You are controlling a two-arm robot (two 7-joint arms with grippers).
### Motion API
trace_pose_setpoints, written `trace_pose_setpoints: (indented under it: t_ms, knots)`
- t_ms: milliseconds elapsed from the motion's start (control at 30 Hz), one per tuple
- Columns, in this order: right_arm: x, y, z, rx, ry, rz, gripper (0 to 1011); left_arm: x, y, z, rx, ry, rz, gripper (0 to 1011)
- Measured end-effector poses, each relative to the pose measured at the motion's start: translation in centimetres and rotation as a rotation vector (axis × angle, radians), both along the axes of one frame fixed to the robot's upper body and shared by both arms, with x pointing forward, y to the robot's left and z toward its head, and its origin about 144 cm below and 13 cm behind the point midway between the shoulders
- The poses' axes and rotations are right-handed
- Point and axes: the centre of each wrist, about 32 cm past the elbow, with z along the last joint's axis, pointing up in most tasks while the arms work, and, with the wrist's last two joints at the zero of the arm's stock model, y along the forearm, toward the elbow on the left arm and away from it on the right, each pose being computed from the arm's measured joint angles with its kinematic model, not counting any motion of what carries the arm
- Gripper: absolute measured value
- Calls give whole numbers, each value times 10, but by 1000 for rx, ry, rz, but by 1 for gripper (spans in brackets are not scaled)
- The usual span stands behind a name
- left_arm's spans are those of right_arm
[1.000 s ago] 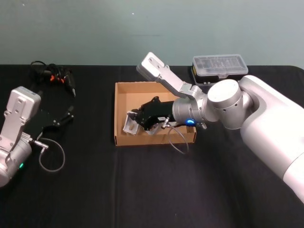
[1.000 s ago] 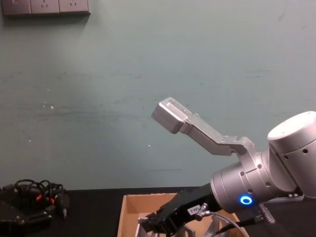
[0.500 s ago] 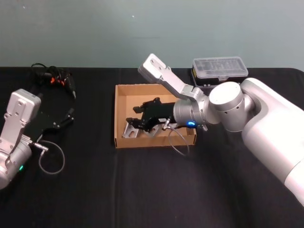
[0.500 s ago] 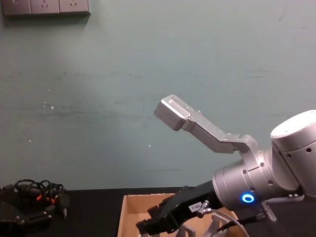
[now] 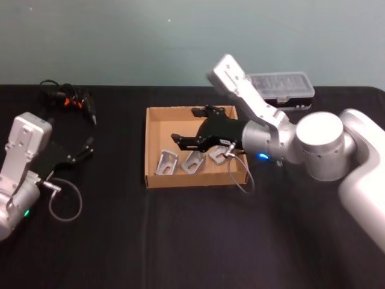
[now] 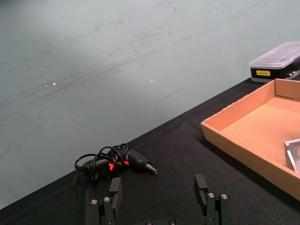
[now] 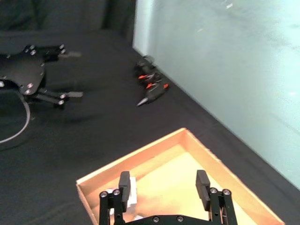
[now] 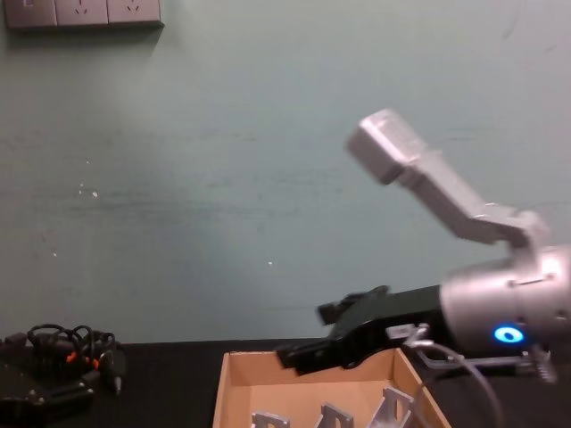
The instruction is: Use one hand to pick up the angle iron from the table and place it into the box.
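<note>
Scuffed pale teal painted wall (image 8: 178,178) behind, row of grey wall sockets (image 8: 82,12) high up, even indoor light

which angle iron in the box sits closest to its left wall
The leftmost angle iron of the three in the box; the middle one and the one by the right hand lie farther right.

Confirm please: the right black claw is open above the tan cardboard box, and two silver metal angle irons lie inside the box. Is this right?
Not quite: three silver metal angle irons lie inside the tan cardboard box, not two, as the head view shows. The rest holds: the right black claw is open above the box.
</note>
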Motion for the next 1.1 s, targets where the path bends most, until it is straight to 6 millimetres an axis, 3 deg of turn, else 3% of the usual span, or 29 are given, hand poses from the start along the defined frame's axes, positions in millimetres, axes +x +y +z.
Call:
trace_pose_setpoints:
  t_ms: [200,667,1100]
  knots:
    - [-26,-27,-6,52,-81,-81,1002,0,0,0,0,0,0,1011]
    - [-70,-77,-40,119,-194,-301,1003,0,0,0,0,0,0,1011]
    - [-79,-94,-64,155,-218,-407,1003,0,0,0,0,0,0,1011]
